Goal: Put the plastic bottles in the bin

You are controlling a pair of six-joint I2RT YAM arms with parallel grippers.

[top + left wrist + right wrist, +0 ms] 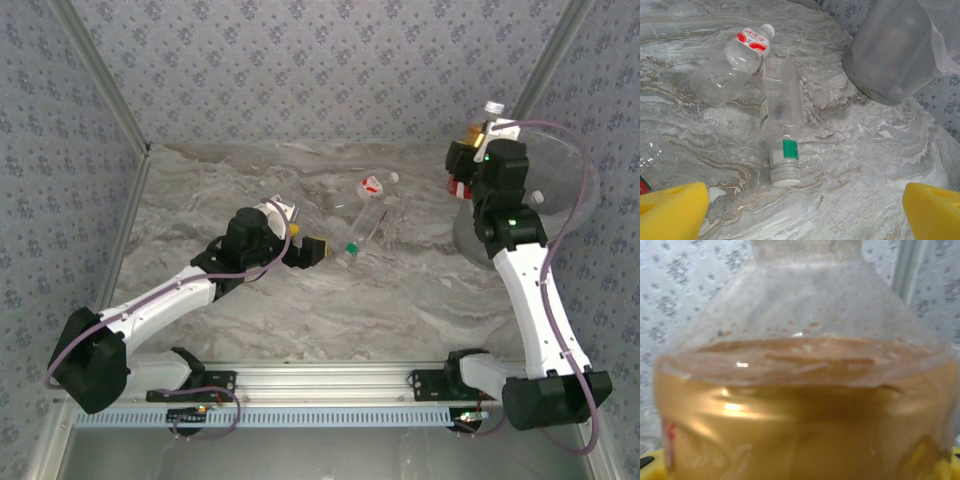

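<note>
My right gripper (478,137) is shut on a copper-brown plastic bottle (800,410) with a white cap (493,106), held high beside the far left rim of the bin (565,190). The bin is a translucent clear bucket at the right, also in the left wrist view (892,50). Two clear bottles lie mid-table. One has a red-and-white label (371,185) (735,55). The other has a green band (362,232) (781,120), its white cap pointing at my left gripper (312,250). That gripper (802,215) is open just short of it, nothing between its yellow fingertips (672,210).
Part of another clear bottle (646,167) shows at the left edge of the left wrist view. Patterned walls close the table at the back and both sides. Bare marble lies between the arms and the bottles.
</note>
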